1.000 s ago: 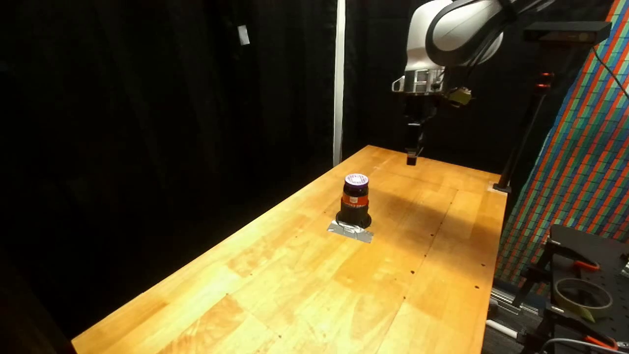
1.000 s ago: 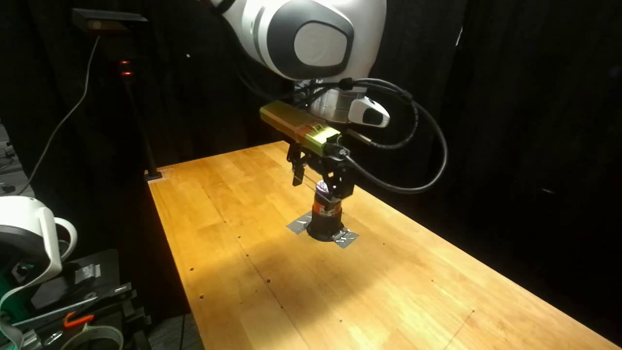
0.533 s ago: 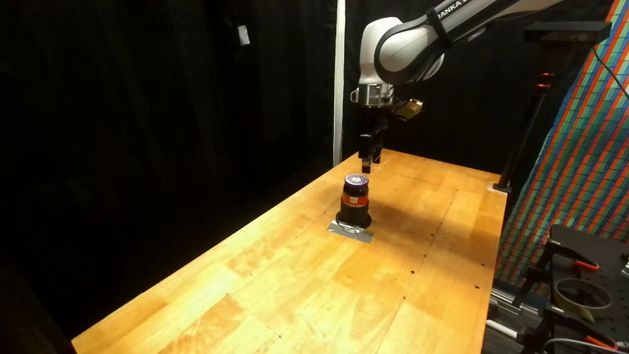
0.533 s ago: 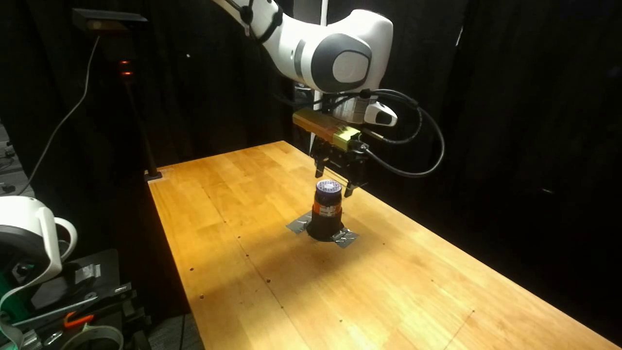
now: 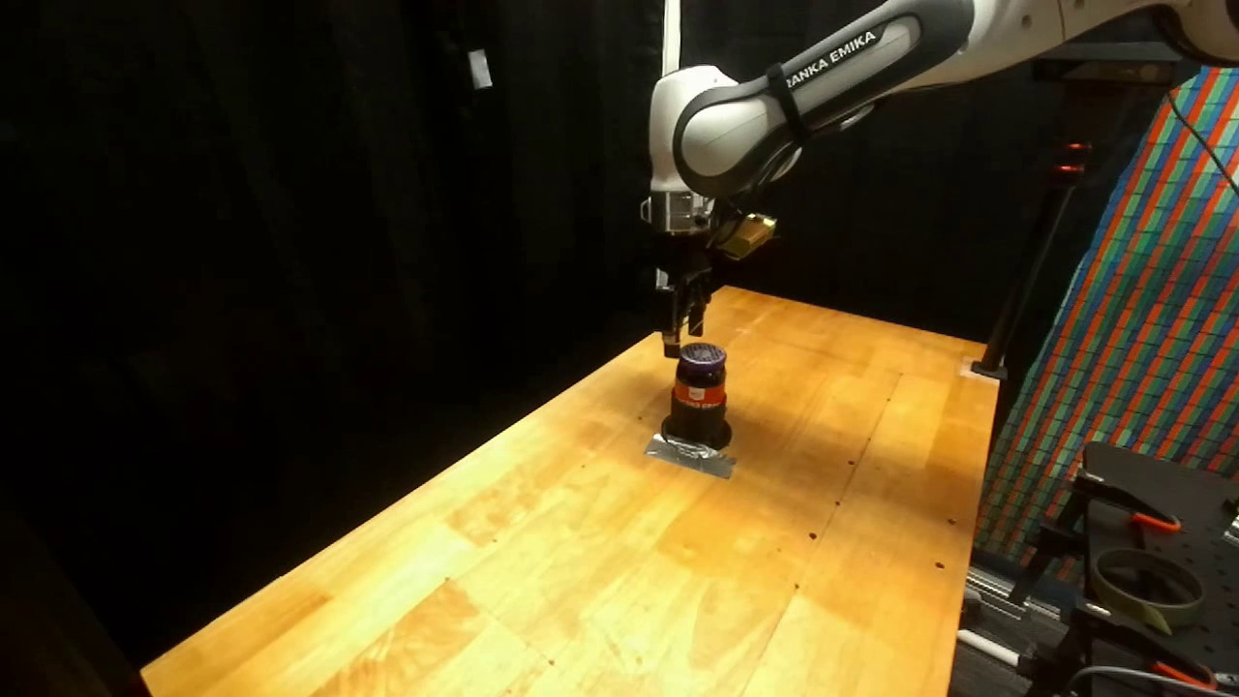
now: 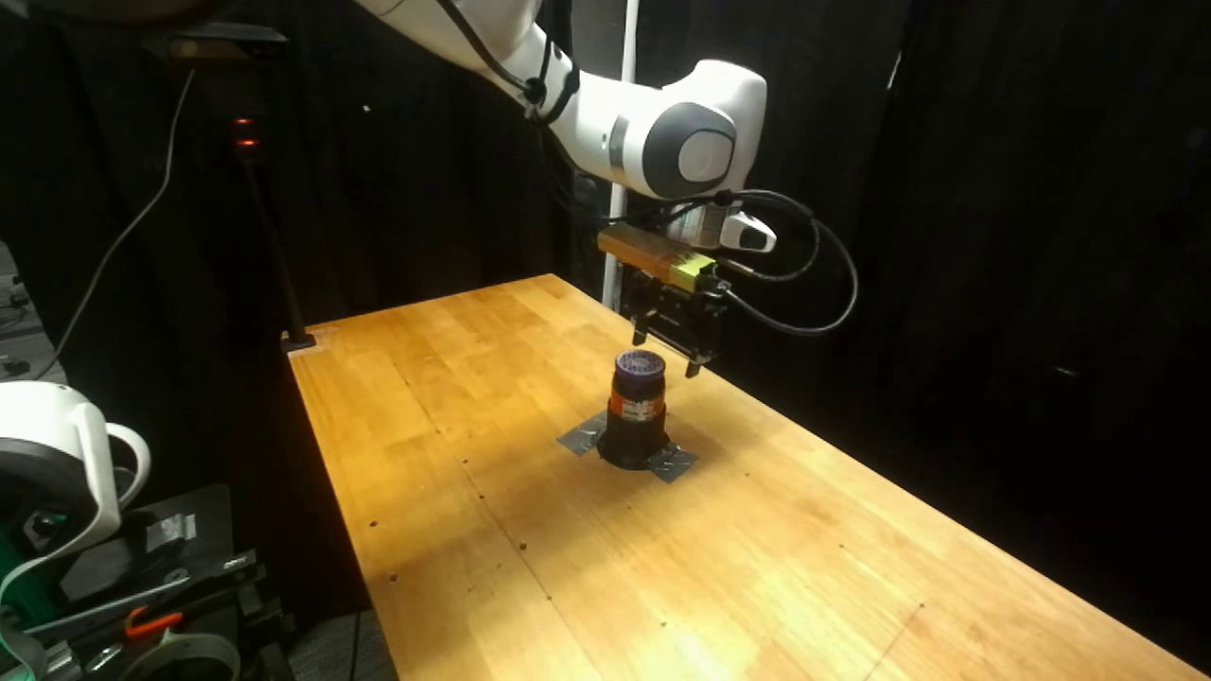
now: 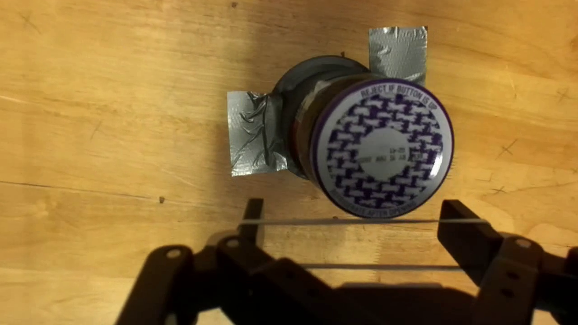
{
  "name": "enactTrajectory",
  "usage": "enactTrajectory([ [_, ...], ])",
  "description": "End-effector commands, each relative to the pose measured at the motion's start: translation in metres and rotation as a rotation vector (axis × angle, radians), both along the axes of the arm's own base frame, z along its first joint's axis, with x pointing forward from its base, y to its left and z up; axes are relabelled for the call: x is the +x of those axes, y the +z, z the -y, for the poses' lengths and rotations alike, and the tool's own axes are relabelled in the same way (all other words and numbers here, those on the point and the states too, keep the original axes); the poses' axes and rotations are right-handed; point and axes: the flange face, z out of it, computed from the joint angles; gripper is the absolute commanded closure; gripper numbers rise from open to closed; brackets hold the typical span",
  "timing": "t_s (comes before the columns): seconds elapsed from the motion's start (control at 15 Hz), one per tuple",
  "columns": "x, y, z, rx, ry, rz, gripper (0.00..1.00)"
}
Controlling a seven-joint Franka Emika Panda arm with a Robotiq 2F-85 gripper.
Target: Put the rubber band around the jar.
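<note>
Tool (image 6: 667, 353) wearing band (image 7: 361, 221), jar (image 7: 382, 148) just beside

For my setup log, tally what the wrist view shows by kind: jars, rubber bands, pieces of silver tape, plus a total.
Jar: 1
Rubber band: 1, stretched across the open claw
Silver tape pieces: 2
Total: 4

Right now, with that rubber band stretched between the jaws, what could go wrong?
In the wrist view, the rubber band lies off-centre from the jar, so lowering now might snag or miss. Stretched between open jaws, it could slip off. A bump might peel the grey tape off the black base.
</note>
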Motion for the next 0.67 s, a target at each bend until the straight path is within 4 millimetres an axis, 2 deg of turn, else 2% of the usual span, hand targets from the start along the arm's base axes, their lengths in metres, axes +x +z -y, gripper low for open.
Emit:
enactTrajectory([
  [0.0,0.015,-0.002,-0.015,-0.025,0.027,-0.027,0.00],
  [0.33,0.008,-0.012,-0.029,-0.079,0.074,-0.159,0.00],
  [0.6,0.008,-0.019,-0.040,-0.095,0.086,-0.174,0.00],
])
